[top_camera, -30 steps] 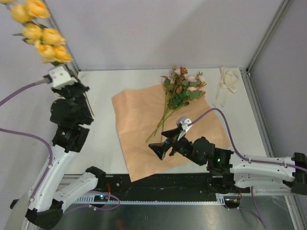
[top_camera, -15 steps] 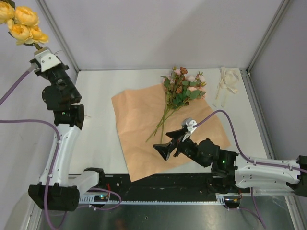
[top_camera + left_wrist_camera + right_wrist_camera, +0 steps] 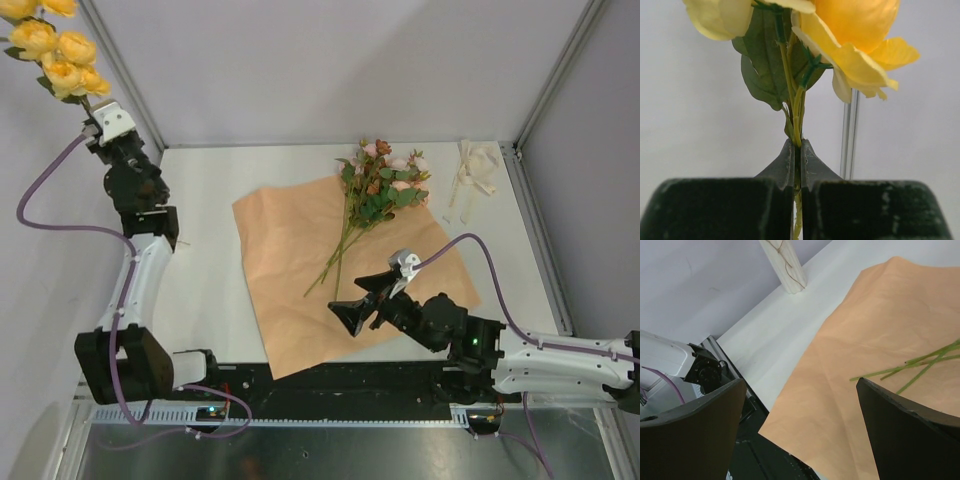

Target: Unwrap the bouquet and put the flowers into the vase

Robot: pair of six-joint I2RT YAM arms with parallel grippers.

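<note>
Top: left claw [image 3: 90,108] is up beyond the worktop's [image 3: 210,200] left rear corner, pinching the yellow flowers [image 3: 55,50]. The other flowers [image 3: 385,180] lie on the flat peach-orange paper [image 3: 285,250], with the cream ribbon [image 3: 472,175] apart at right rear and the right claw [image 3: 360,298] spread above the paper's near part. Left wrist: left claw [image 3: 797,150] is pressed together on the thin green stems [image 3: 795,105] under a yellow bloom [image 3: 855,30]. Right wrist: right claw [image 3: 801,385] is wide apart and empty over the paper [image 3: 880,330]; stem ends [image 3: 920,362] are at right, and a cropped cream-white object [image 3: 787,267] stands by the wall, can't tell what.
</note>
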